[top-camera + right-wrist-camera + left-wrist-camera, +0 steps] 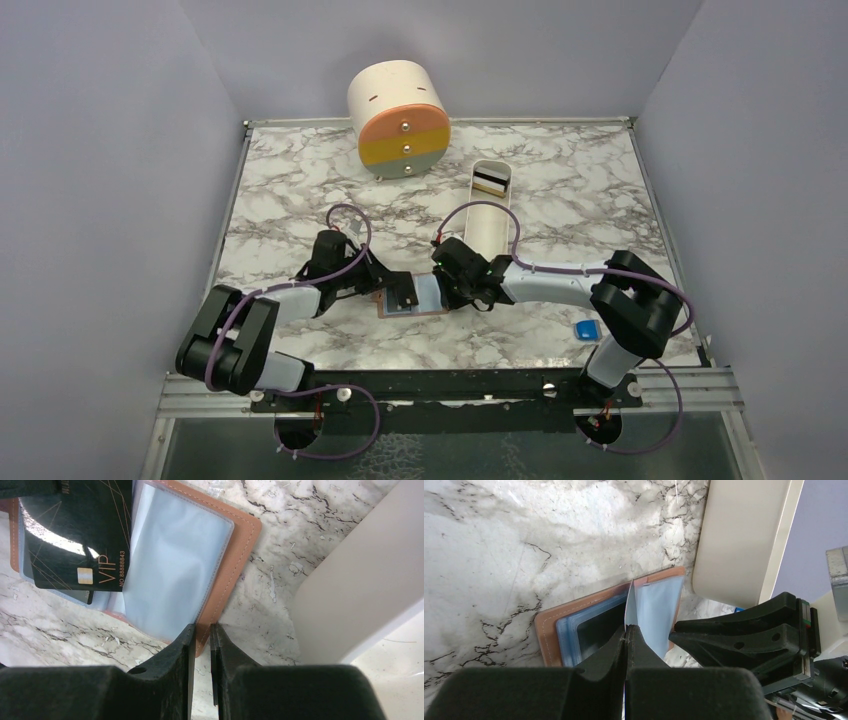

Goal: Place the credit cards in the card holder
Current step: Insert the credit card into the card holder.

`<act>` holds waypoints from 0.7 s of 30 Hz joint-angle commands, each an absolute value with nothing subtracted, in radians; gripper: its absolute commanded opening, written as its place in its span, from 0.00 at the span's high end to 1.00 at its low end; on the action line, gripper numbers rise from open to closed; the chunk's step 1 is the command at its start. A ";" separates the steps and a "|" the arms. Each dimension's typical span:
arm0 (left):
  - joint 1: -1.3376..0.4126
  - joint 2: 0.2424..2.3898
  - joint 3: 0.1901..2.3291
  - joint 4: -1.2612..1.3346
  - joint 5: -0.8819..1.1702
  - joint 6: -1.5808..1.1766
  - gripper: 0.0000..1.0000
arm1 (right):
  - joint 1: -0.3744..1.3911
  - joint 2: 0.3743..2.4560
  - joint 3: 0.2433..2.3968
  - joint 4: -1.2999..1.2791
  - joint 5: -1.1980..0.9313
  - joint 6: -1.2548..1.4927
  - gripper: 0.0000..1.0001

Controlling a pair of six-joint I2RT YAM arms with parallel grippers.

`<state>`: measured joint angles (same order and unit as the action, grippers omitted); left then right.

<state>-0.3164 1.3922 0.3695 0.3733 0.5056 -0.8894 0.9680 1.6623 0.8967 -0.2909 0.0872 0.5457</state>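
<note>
Left gripper (626, 628) pinches black credit card over card holder (546, 635) on marble table (600, 200); right gripper (201, 628) narrow, grip unclear; lilac walls (100, 150)

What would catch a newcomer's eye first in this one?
Both grippers meet mid-table over an open tan leather card holder: the left gripper pinches a black VIP credit card, and the right gripper sits nearly closed at its edge. The card is held over the holder's left half. A cream cylinder with an orange, yellow and green face stands at the far edge.
</note>
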 commanded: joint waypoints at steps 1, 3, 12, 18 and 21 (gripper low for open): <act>-0.319 1.370 0.356 0.384 0.460 -0.868 1.00 | 0.989 1.664 0.875 -0.284 0.081 0.557 0.83; -0.321 1.382 0.355 0.391 0.478 -0.867 1.00 | 0.989 1.664 0.876 -0.282 0.079 0.558 0.83; -0.331 1.427 0.327 0.445 0.535 -0.864 1.00 | 0.991 1.669 0.878 -0.285 0.079 0.561 0.83; -0.336 1.436 0.318 0.450 0.575 -0.855 1.00 | 0.994 1.667 0.877 -0.287 0.081 0.566 0.83; -0.337 1.450 0.315 0.449 0.607 -0.861 1.00 | 0.994 1.669 0.876 -0.287 0.081 0.566 0.83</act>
